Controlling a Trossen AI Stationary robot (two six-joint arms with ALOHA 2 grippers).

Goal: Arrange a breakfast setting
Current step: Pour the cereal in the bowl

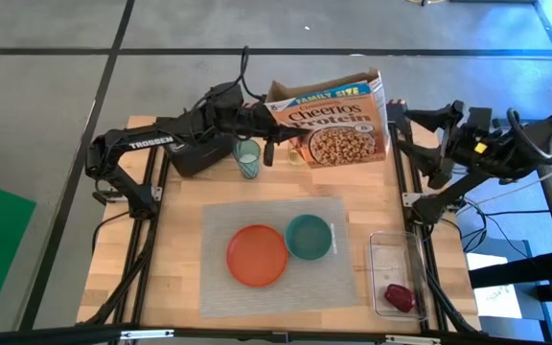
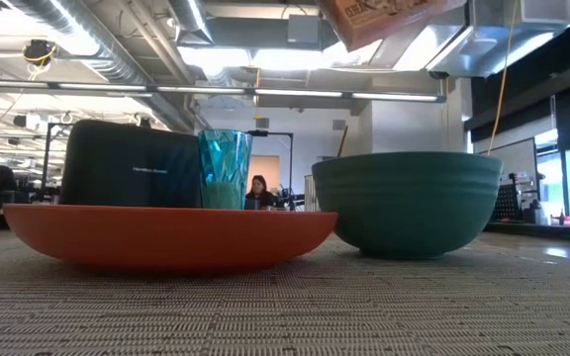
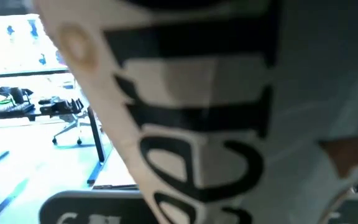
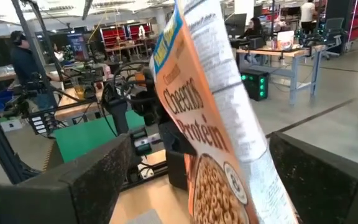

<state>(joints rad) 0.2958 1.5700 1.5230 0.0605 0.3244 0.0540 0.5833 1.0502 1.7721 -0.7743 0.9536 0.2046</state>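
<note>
A grey placemat [image 1: 281,254] is lying across the middle of the wooden table [image 1: 185,240]. On it a round orange plate [image 1: 257,255] is resting, with a smaller teal bowl [image 1: 309,237] touching its far right side; in the low view the plate [image 2: 166,237] and bowl [image 2: 409,203] are seen side by side. A pale teal tumbler [image 1: 247,158] is standing beyond the mat's far edge, beside a black toaster [image 1: 199,155]. A small dark-red fruit [image 1: 399,297] is lying in a clear tray [image 1: 383,251] just off the mat's right edge.

Above the table's far side a Cheerios cereal box [image 1: 332,120] is being held lifted off the surface. The left gripper [image 1: 274,125] is being stretched in from the left, its fingers clamped tight on the box's left edge. The right gripper [image 1: 396,129] is being held just off the box's right edge with its jaws spread wide, the box [image 4: 213,124] standing just beyond the two fingers [image 4: 95,174] and apparently not being squeezed.

Bare wood is being left open left of the mat and along its near edge.
</note>
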